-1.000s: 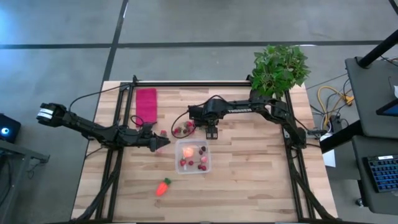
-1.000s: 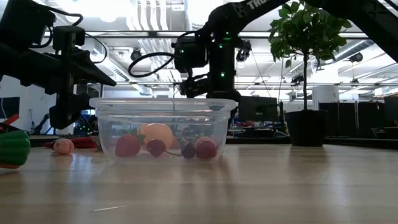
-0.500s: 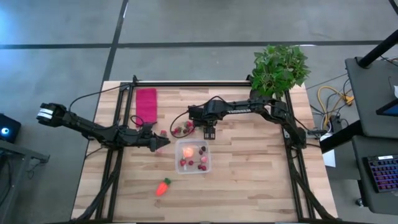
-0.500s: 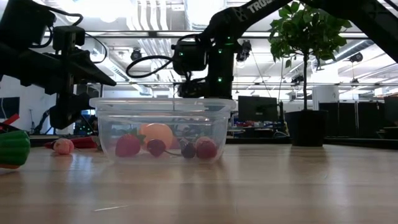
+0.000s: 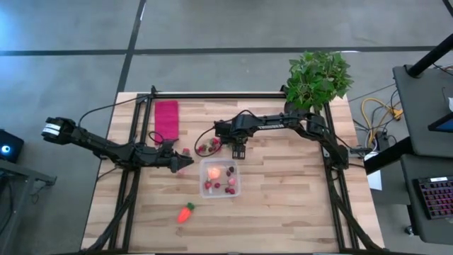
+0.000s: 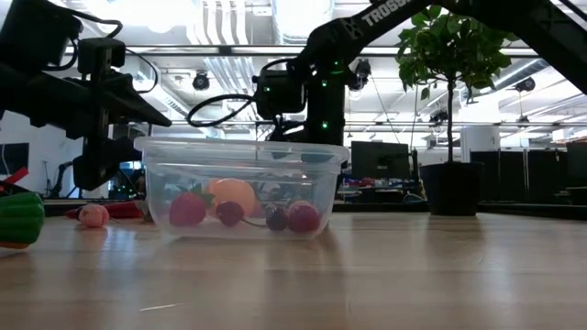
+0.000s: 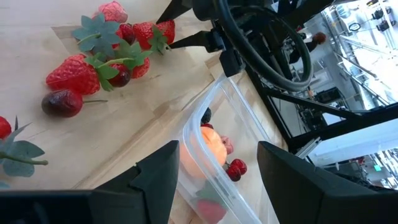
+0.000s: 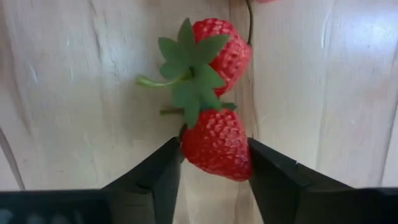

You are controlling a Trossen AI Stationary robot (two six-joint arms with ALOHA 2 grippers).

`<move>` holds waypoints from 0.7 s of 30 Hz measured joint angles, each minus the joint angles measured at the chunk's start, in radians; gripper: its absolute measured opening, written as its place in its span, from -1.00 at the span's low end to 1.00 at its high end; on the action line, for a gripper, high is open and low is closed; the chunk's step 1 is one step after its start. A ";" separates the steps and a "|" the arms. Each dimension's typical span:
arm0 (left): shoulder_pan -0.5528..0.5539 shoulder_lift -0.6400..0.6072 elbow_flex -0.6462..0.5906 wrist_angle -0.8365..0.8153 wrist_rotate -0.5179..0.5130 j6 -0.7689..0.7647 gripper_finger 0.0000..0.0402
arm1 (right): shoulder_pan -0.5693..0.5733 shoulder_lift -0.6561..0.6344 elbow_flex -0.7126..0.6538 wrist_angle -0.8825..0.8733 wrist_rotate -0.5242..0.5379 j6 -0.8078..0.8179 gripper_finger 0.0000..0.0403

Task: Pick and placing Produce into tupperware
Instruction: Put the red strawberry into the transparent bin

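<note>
My right gripper (image 5: 239, 150) points down at the table's middle, just beyond the clear tupperware (image 5: 219, 178), and is shut on a red strawberry (image 8: 216, 144). A second strawberry (image 8: 219, 50) lies leaf to leaf against it. More loose berries (image 5: 207, 147) lie beside them. The tupperware holds a pale orange fruit (image 5: 213, 172) and a few red and dark berries. An orange carrot (image 5: 185, 213) lies nearer the front edge. My left gripper (image 5: 187, 162) waits open left of the tupperware, with nothing between its fingers. My right gripper pinches the strawberry by its two opposite red sides (image 8: 189, 152) between its two fingers. The fingers come from above, pointing down. The strawberry lies over the wooden table top, its green leaf end against the other strawberry.
A red cloth (image 5: 167, 117) lies at the far left of the table and a potted plant (image 5: 318, 76) stands at the far right corner. A black frame (image 5: 212, 95) runs along the table's far and side edges. Bare wood shows right of the tupperware.
My right gripper has sunk a little toward the table behind the tupperware.
</note>
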 joint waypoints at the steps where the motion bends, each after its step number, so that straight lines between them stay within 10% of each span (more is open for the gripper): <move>1: 0.000 0.000 0.000 0.000 0.000 0.000 0.01 | 0.000 0.000 0.001 -0.001 0.000 0.000 -0.24; 21: 0.000 0.000 0.000 0.000 0.000 -0.002 0.01 | 0.006 0.000 0.313 -0.236 -0.007 0.086 -0.34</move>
